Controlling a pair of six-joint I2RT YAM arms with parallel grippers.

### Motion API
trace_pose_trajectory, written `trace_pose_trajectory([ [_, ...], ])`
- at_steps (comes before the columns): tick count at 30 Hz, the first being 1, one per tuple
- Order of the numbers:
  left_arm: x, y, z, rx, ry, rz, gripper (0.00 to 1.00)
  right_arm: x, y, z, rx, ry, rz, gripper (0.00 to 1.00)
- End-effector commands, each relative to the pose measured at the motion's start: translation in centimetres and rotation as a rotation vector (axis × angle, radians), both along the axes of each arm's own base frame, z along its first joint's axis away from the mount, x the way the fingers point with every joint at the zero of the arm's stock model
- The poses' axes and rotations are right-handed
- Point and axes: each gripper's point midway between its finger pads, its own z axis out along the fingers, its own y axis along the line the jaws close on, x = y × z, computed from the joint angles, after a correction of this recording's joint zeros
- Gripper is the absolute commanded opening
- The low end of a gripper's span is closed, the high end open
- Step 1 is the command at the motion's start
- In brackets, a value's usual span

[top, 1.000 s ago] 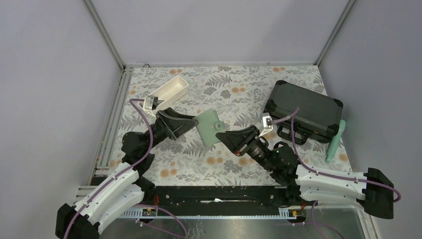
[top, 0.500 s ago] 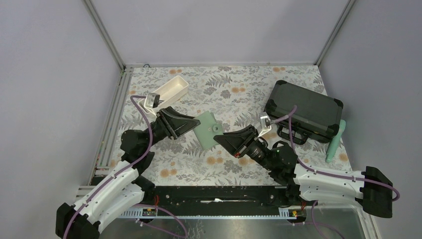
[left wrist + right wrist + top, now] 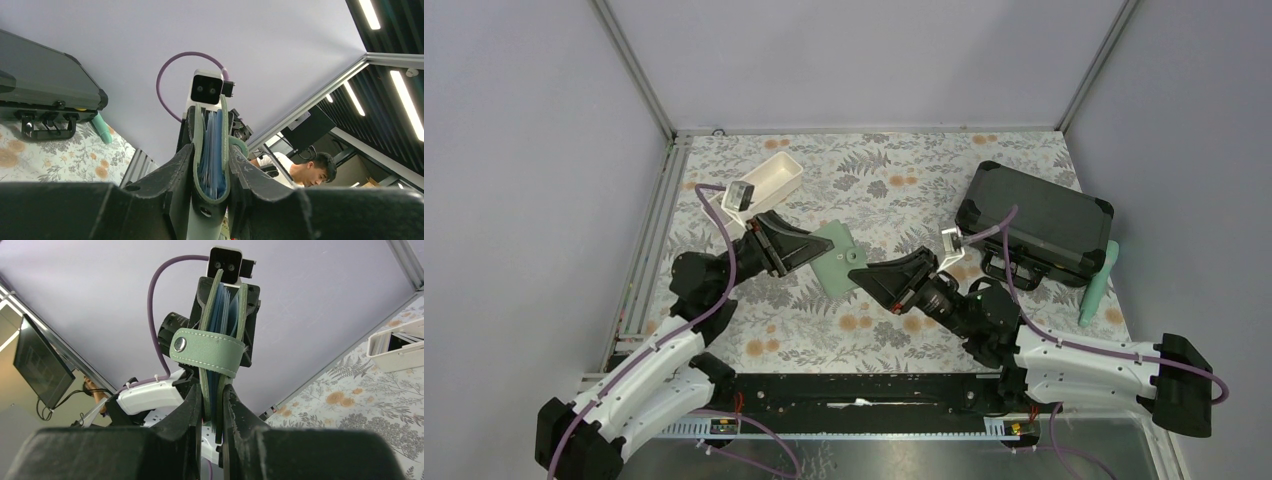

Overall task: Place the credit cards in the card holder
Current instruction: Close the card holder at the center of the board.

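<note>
Slippage worries us: with our left pincer (image 3: 212,175) still closing around the opposite edge, only our right pincer (image 3: 212,405) clamps tight on the strapped sage-green card holder (image 3: 834,262), held above the counter (image 3: 894,180), so uneven pulls could twist it free or tear it.

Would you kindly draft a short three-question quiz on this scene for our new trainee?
1. True or false: the black case has its lid open.
2. What grips the card holder? A: the left tool alone. B: the right tool alone. C: both.
3. In a few words, where on the table is the white tray?
Key: 1 false, the case is closed. 2 B, the left tool is still closing and only the right tool is shut on it. 3 near the far left corner.
</note>
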Motion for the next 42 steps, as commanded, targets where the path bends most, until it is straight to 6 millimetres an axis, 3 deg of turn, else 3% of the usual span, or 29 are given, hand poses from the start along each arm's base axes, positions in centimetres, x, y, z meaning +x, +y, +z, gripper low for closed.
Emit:
trace_pose_trajectory([
  [1,-1.6,-1.2,-1.1,0.077,-0.016,-0.109,0.29,-1.6,0.0,3.7,0.040,-0.091,0.059,0.02],
  [3,-1.6,-1.2,-1.2,0.078,-0.015,-0.108,0.25,-1.6,-0.1,3.7,0.038,-0.095,0.056,0.05],
  [5,-1.8,-1.2,-1.2,0.078,-0.020,-0.112,0.11,-1.5,-0.1,3.6,0.028,-0.096,0.053,0.08],
  [7,-1.8,-1.1,-1.2,0.078,-0.024,-0.111,0.01,-1.4,-0.2,3.5,0.017,-0.098,0.041,0.17],
  [11,-1.7,-1.1,-1.6,0.098,-0.033,-0.099,0.00,-0.8,-0.5,3.4,-0.059,-0.110,0.009,0.60],
  [16,-0.4,-0.5,-1.9,0.106,-0.009,-0.029,0.00,-1.0,-1.1,3.4,-0.158,-0.167,0.001,0.89],
  [18,0.0,-0.1,-1.6,0.086,-0.007,-0.006,0.00,-0.9,-1.5,3.3,-0.182,-0.168,-0.008,0.94],
  [31,-0.3,0.3,-2.0,0.082,0.007,-0.030,0.00,4.5,-3.6,2.4,-0.177,-0.003,-0.013,0.89],
  [38,-0.1,0.5,-2.3,0.091,0.030,-0.020,0.00,3.3,-2.1,2.3,-0.158,0.009,0.164,0.78],
  [42,0.1,0.4,-2.2,0.096,0.034,-0.020,0.00,3.0,-1.5,1.2,-0.179,0.044,0.210,0.71],
])
